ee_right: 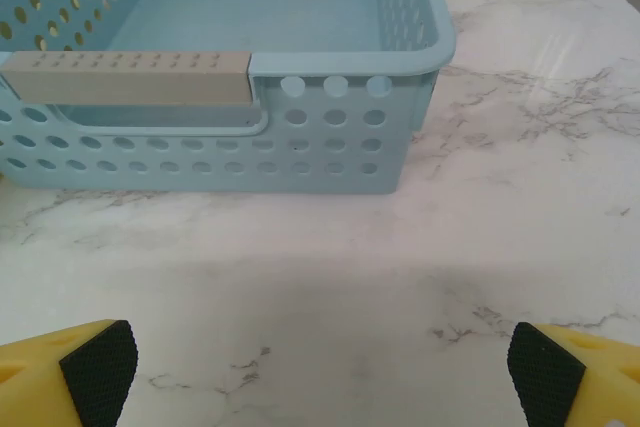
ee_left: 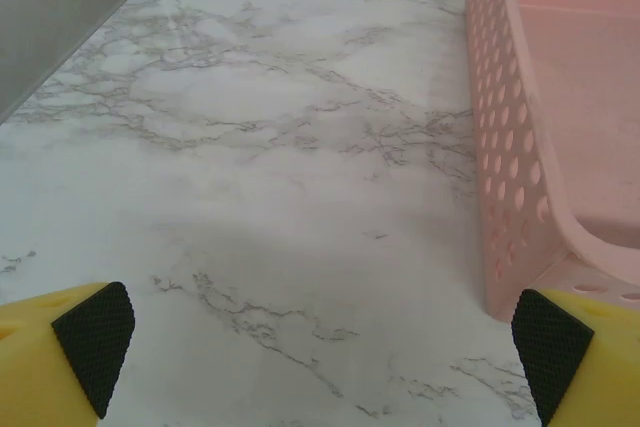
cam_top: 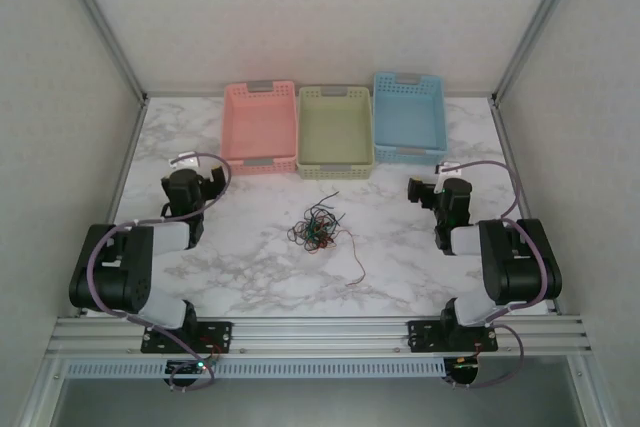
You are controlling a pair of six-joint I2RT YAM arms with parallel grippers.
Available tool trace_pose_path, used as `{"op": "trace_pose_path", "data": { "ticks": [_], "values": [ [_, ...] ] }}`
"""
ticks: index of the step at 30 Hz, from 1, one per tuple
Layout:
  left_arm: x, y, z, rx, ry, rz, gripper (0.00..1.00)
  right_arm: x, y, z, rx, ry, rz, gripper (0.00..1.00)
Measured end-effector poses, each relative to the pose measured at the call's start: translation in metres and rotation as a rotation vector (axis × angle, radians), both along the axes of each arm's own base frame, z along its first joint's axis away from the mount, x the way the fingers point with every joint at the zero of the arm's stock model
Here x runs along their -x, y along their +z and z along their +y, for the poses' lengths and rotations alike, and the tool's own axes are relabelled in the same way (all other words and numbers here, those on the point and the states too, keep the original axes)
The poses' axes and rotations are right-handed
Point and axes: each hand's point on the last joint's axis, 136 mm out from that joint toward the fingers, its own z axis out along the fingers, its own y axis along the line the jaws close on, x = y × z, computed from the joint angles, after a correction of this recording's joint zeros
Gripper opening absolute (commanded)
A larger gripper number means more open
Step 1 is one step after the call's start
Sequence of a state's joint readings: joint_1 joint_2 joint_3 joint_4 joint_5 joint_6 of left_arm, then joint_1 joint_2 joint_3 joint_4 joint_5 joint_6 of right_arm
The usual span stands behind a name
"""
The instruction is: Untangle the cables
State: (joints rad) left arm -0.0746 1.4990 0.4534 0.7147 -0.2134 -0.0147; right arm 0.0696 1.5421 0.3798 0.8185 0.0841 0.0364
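The left gripper (ee_left: 320, 352) hangs with its jaws spread wide and empty, its black pads (ee_left: 95, 342) over the marble table (ee_left: 250, 147). The pink basket (ee_left: 510, 177) stands at its 2 o'clock. The right gripper (ee_right: 320, 367) is spread just as wide, holds nothing, and faces the blue basket (ee_right: 330, 147) at 12 o'clock. From above, the cables (cam_top: 318, 229) lie in one loose clump at mid-table, apart from both grippers: left at its 9 o'clock, right at 3. One strand (cam_top: 355, 269) trails toward 5 o'clock. The green basket (cam_top: 336, 169) sits at the clump's 12 o'clock.
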Motion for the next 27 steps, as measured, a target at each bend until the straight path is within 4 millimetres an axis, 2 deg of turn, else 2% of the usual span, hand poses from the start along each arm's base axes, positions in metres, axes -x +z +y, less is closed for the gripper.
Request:
{"op": "trace_pose_path", "data": {
  "ticks": [27],
  "values": [
    [0.0009,-0.0003,0.0008,-0.005,0.008,0.006,1.00,0.0001,-0.0001,0.0012,-0.003,0.006,0.001,0.99]
  ]
}}
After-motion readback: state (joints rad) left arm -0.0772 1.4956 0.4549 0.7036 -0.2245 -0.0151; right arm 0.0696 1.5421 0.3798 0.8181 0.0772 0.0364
